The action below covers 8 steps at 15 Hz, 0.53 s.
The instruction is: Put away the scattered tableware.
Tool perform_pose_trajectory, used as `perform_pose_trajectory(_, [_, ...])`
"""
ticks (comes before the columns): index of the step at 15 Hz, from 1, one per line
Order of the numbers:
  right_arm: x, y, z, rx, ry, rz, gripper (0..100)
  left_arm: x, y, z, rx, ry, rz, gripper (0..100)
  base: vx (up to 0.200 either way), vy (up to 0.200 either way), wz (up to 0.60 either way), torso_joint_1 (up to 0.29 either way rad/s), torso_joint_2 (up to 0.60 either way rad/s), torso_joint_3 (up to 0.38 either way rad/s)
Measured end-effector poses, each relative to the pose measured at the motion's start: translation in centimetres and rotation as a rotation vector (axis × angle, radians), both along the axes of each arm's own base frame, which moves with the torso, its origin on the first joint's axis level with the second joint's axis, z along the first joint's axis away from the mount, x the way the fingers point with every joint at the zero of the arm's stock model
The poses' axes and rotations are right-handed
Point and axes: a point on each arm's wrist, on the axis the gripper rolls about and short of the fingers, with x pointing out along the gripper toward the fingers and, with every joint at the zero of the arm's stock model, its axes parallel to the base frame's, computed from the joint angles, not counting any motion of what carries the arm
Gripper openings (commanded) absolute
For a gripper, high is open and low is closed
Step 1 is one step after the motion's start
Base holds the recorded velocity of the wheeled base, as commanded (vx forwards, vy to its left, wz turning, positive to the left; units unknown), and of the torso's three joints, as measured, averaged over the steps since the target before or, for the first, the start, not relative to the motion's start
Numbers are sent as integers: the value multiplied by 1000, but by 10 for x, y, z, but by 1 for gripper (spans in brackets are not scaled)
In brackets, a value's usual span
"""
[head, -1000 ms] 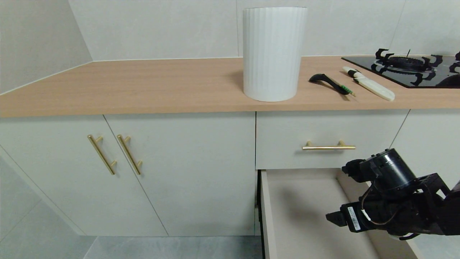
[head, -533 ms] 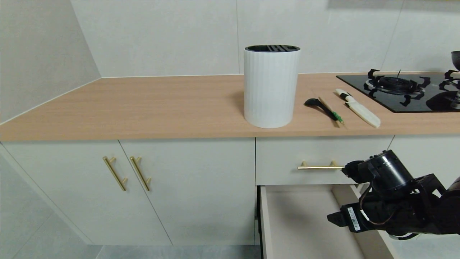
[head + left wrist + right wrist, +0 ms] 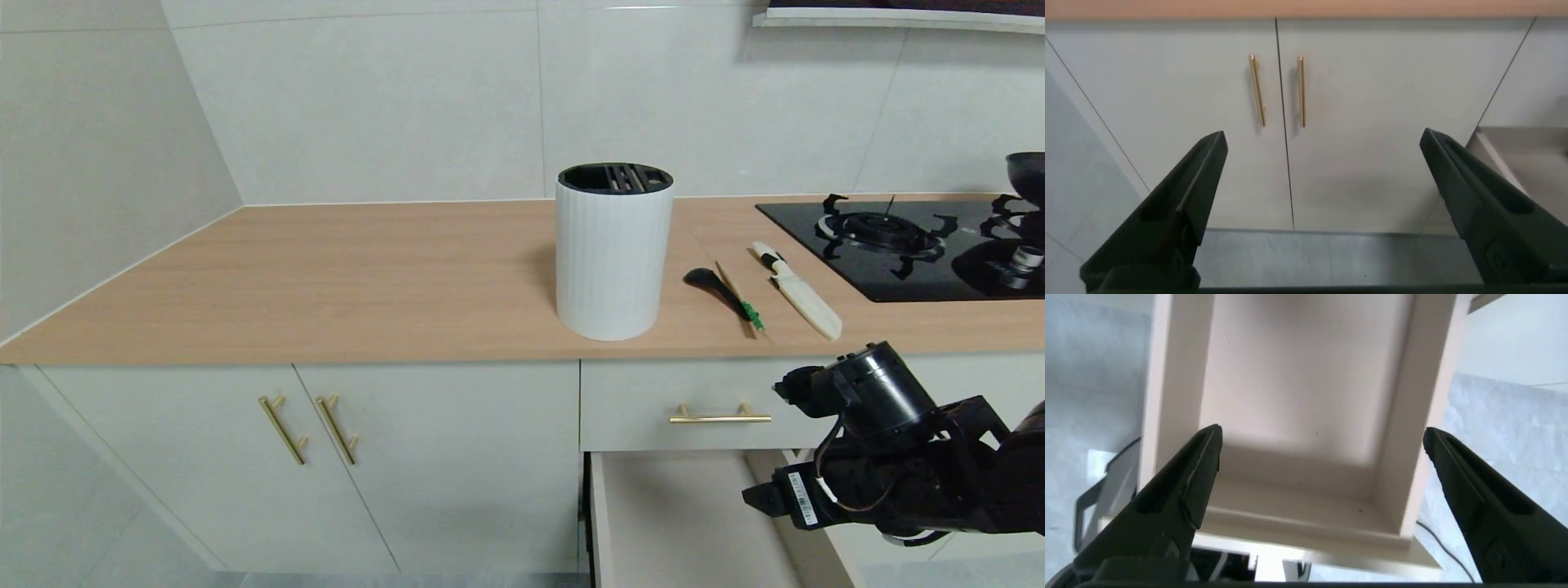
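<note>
Facing the doors (image 3: pixel 1290 122), my left gripper (image 3: pixel 1321 143) hangs spread wide. On the wooden counter (image 3: pixel 367 286) I see a ribbed white holder (image 3: pixel 614 257) with a black slotted top. Right of it lie spoon (image 3: pixel 700 278), chopsticks (image 3: pixel 732 287) and knife (image 3: pixel 796 292), near the hob (image 3: pixel 857 261). My right gripper (image 3: pixel 1321 433), likewise spread, hangs over the open drawer (image 3: pixel 1306 376) and its smooth floor.

Head camera has risen, showing the slotted top of the white holder (image 3: pixel 614 261); right gripper (image 3: pixel 1321 437) stayed above the drawer (image 3: pixel 678 523).

A black gas hob (image 3: pixel 898 245) sits rightmost on the wooden counter (image 3: pixel 367 286).
</note>
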Motion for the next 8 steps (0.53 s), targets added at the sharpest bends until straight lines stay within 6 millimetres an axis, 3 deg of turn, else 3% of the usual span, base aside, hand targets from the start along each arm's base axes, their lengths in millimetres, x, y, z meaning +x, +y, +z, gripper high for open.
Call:
perform_pose_trajectory(4, [0, 0, 15, -26, -63, 41, 100, 0, 0, 0, 0, 0, 0, 100, 0, 0, 0, 22, -44, -29])
perform_pose_trajectory(8, [19, 5, 74, 24, -224, 53, 100, 0, 0, 0, 0, 0, 0, 100, 0, 0, 0, 0, 0, 0])
